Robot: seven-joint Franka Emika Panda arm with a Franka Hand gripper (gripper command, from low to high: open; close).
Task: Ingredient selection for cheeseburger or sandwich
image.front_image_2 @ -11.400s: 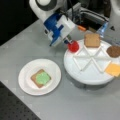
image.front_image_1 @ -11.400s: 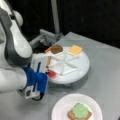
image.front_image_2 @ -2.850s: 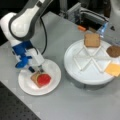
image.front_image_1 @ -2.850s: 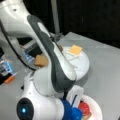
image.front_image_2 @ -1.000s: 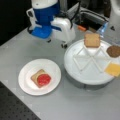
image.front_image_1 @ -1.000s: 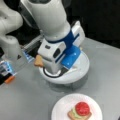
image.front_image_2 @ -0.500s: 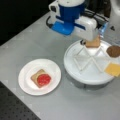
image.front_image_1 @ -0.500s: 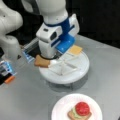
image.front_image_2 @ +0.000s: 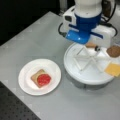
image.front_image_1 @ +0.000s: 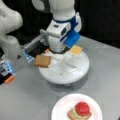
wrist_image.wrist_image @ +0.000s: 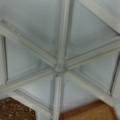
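Note:
The sandwich (image.front_image_1: pixel 79 112) lies on a white paper plate (image.front_image_1: pixel 60 110): a toast square as base, green lettuce, and a red tomato (image.front_image_2: pixel 44 79) on top. My gripper (image.front_image_1: pixel 58 49) hangs low over the middle of the white divided tray (image.front_image_2: pixel 86 76), and its fingers are hidden under the hand. On the tray lie a toast square (image.front_image_1: pixel 42 60), a yellow cheese square (image.front_image_2: pixel 113 69) and a dark patty (image.front_image_2: pixel 114 51). The wrist view looks straight down on the tray's hub (wrist_image.wrist_image: pixel 59 67), with the patty (wrist_image.wrist_image: pixel 15 110) at lower left and toast (wrist_image.wrist_image: pixel 92 111) at lower right.
The arm's white base (image.front_image_1: pixel 11 47) stands at a front view's left, beside a black device with orange parts (image.front_image_1: pixel 10 79). A dark perforated mat (image.front_image_2: pixel 15 110) borders the grey table at a front view's bottom left.
The arm has moved from the edge of the divided tray up to above its middle. The stack on the plate, earlier only toast and lettuce, now has the tomato on top.

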